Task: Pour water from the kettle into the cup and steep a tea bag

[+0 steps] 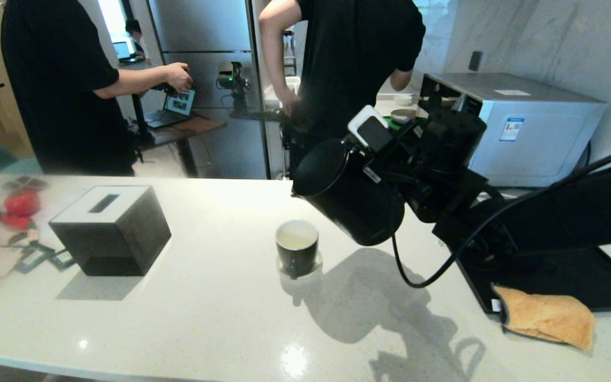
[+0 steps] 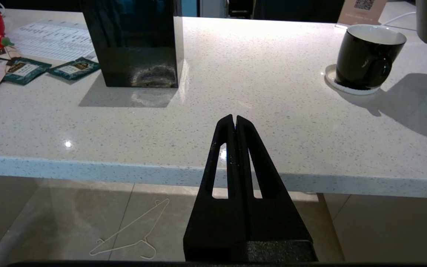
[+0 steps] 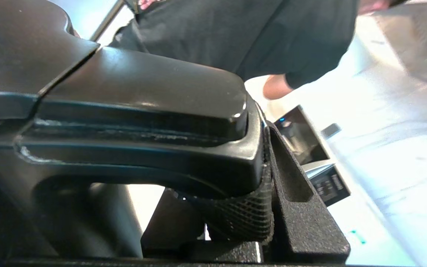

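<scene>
**Kettle tipped over the cup on a white counter**

A pale speckled stone counter (image 1: 220,318) fills the foreground of a kitchen, with a steel refrigerator (image 1: 204,48) and a silver microwave oven (image 1: 528,127) behind it. Two people in black shirts (image 1: 56,85) stand on the far side, one reaching toward a laptop (image 1: 173,109).

The kettle (image 1: 350,193), matte black and cylindrical, hangs tilted above the counter, its mouth tilted up and to the left, just above and to the right of the cup. The right gripper (image 3: 269,193) has its jaws clamped on the kettle's handle (image 3: 143,122), one ribbed finger pad pressed against it. A black cable (image 1: 417,276) loops down from the arm above the counter.

A black cube tissue box (image 1: 112,231) stands well to the left. An orange cloth (image 1: 547,315) lies at the right edge beside a black tray (image 1: 549,276).

The cup (image 1: 297,246), a black mug with a white inside, sits on a small white coaster (image 2: 347,89) and holds pale liquid.

The left gripper (image 2: 234,122) hovers off the counter's near edge, jaws pressed together and empty. Teal packets (image 2: 50,68) lie at the far left.
</scene>
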`<state>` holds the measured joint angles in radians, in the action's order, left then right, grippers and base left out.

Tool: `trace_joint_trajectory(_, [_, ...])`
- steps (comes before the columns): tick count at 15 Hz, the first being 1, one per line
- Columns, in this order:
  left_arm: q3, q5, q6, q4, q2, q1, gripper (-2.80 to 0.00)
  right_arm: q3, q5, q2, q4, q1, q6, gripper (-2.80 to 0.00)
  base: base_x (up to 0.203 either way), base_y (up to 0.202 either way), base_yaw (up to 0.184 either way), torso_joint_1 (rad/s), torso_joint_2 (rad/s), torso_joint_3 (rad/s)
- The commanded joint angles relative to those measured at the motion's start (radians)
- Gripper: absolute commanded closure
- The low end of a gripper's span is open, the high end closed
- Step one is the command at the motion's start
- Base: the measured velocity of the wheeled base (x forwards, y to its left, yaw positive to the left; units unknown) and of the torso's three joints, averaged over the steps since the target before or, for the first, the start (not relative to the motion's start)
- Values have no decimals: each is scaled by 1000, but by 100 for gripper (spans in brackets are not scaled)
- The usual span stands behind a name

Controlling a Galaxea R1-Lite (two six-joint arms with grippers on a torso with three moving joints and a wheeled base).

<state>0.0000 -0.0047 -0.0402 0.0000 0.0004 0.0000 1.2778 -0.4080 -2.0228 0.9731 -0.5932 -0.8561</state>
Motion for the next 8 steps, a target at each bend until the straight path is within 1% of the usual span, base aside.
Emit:
trace_joint_trajectory(1, [0,0,-1,0,1,0,0,8,-3,32,-28,2,30,0,0,0,0,0,0,0])
trace_joint_trajectory(4, [0,0,-1,0,1,0,0,14,-3,72,-104,18,106,0,0,0,0,0,0,0])
trace_joint_trajectory(8, [0,0,-1,0,1,0,0,21,-2,133,-198,72,187,0,0,0,0,0,0,0])
